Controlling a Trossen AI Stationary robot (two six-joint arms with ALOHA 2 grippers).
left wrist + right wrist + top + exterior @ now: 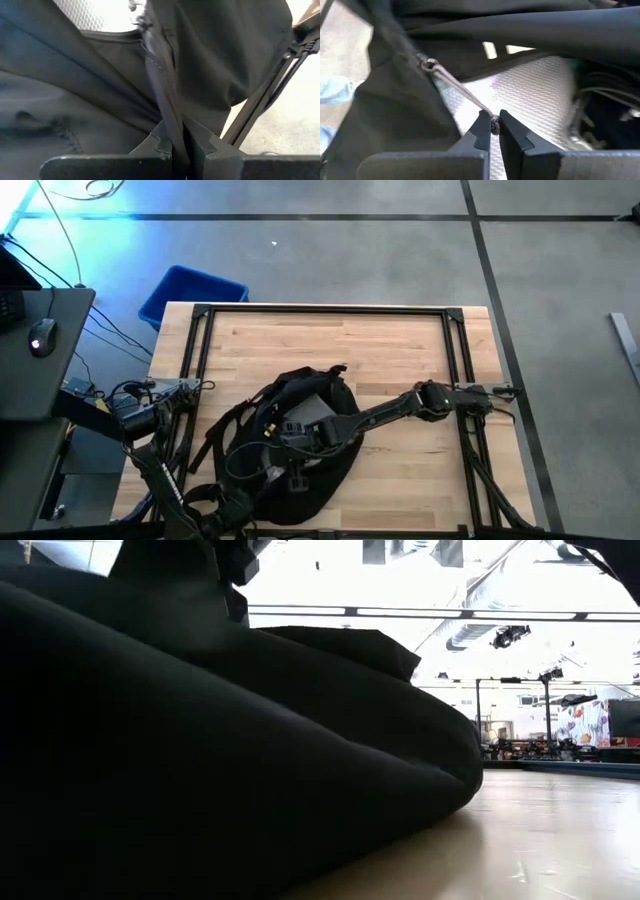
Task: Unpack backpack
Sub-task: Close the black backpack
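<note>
The black backpack [300, 450] lies on the wooden table near its front edge and fills the left of the low view [200, 760]. Its top gapes, showing a pale textured lining [530, 85]. My right gripper [494, 131] reaches in from the table's right [300, 436] and is shut on the zipper's pull cord. My left gripper [177, 150] comes from the front left [272, 468] and is shut on the backpack's black fabric. My left gripper pinches a standing fold or edge of the backpack's black fabric [170, 125] between its two fingers, slanting down from the near left. One layer or several, I cannot tell. The fabric runs up and away from the fingers, and the backpack's body stays on the table. My right gripper pinches the free end of the thin pull cord [494, 123] between its fingertips, slanting down from the table's right. The cord runs straight and taut from the fingers to the zipper slider [428, 64] at the opening's edge.
A blue plastic bin [190, 295] stands on the floor beyond the table's far left corner. A black frame [320, 310] runs round the table's edges. Bare wood [330, 345] lies behind the backpack and to its right. A desk with a mouse [40, 338] is at the left.
</note>
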